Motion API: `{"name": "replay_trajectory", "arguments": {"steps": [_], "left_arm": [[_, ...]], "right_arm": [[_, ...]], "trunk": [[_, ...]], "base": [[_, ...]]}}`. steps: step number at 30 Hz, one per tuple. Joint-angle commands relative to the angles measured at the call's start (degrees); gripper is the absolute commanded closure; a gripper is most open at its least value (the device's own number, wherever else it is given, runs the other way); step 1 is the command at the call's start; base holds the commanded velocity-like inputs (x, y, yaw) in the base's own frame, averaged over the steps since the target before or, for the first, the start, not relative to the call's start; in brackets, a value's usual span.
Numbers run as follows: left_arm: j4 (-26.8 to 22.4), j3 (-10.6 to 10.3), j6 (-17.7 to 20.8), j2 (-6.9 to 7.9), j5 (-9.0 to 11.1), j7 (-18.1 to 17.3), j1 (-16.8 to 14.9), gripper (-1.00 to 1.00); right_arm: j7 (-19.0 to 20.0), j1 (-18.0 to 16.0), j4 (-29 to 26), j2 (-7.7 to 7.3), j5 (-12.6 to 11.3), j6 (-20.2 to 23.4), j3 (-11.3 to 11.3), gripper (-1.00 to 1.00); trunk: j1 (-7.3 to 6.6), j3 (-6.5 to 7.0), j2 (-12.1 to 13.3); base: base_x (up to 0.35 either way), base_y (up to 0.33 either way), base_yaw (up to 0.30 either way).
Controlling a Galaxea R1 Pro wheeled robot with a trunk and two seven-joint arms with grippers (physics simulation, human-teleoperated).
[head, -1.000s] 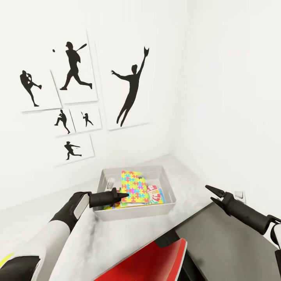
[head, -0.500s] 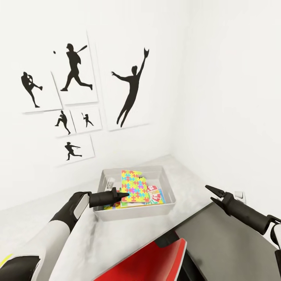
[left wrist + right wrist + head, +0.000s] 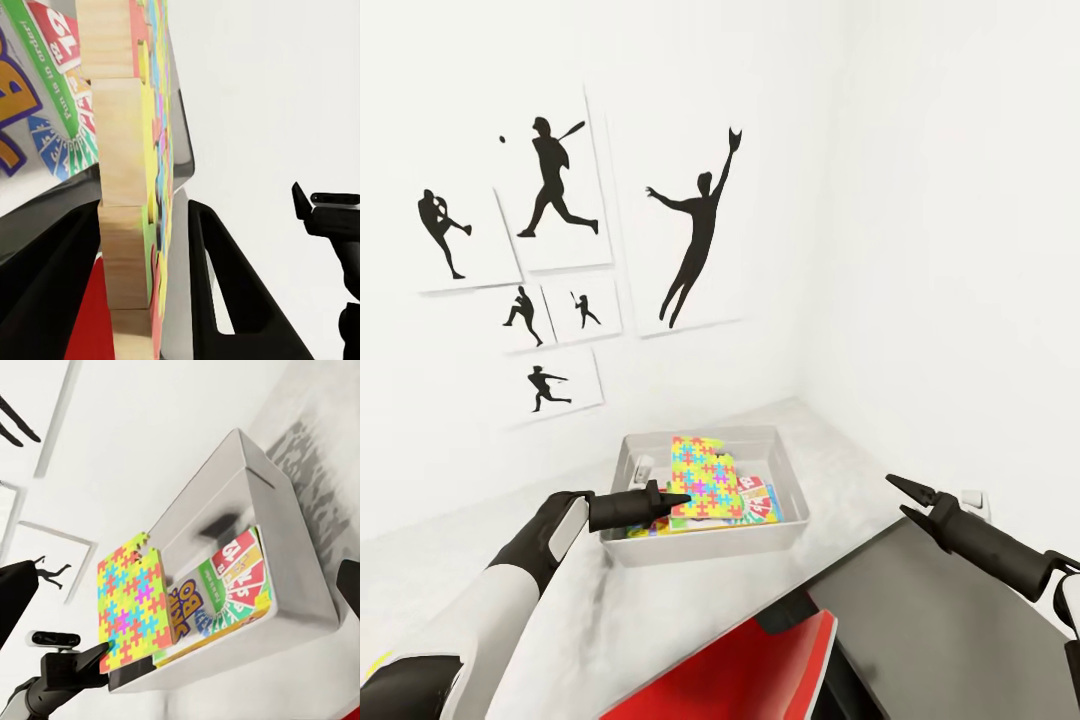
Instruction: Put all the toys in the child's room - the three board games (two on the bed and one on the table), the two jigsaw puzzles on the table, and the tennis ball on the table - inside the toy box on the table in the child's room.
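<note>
Chair: a red one stands nearest, at 6 o'clock in the head view.
Left gripper: at about 7 o'clock from the picture's centre, over the near rim of the toy box; its two fingers are clamped on the lower edge of a jigsaw puzzle.
Right gripper: at 4 o'clock, well apart from the box, holding nothing; its jaws are apart.
Jigsaw puzzle: a pink, yellow, blue and green square, tilted up inside the box; its pale wooden edge shows in the left wrist view.
Toy box: a grey bin on the table, just past both arms.
Board games: one green and red printed box lies flat on the box floor, beside the puzzle.
Far wall: black baseball-player silhouettes on white panels, from 9 to 12 o'clock.
</note>
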Motion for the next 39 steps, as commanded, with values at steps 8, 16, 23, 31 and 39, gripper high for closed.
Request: {"name": "replay_trajectory", "arguments": {"steps": [8, 16, 23, 31, 39], "left_arm": [[0.0, 0.1, 0.2, 0.08, -0.1, -0.2, -0.1, 1.0], [0.0, 0.1, 0.2, 0.36, -0.1, -0.3, -0.1, 1.0], [0.0, 0.2, 0.9, 0.43, -0.1, -0.3, -0.1, 1.0], [-0.7, 0.1, 1.7, 0.43, -0.1, -0.3, -0.1, -1.0], [-1.2, 0.1, 2.8, 1.22, -0.1, -0.3, -0.1, -1.0]], "right_arm": [[0.6, -0.1, 0.0, 0.08, 0.3, 0.3, -0.1, -1.0], [0.6, -0.1, 0.0, -0.04, 0.2, 0.3, 0.0, -1.0], [0.5, -0.1, 0.0, -0.05, 0.2, 0.3, 0.0, -1.0], [0.5, -0.1, 0.0, 0.02, 0.2, 0.3, 0.0, -1.0], [0.5, -0.1, 0.0, 0.03, 0.2, 0.3, 0.0, -1.0]], "trunk": [[0.03, 0.17, -0.1], [-0.41, 1.23, 0.7], [-1.07, 1.91, 1.9], [-1.07, 1.91, 1.9], [-1.07, 1.91, 1.9]], "base": [[0.0, 0.0, 0.0], [0.0, 0.0, 0.0], [0.0, 0.0, 0.0], [0.0, 0.0, 0.0], [0.0, 0.0, 0.0]]}}
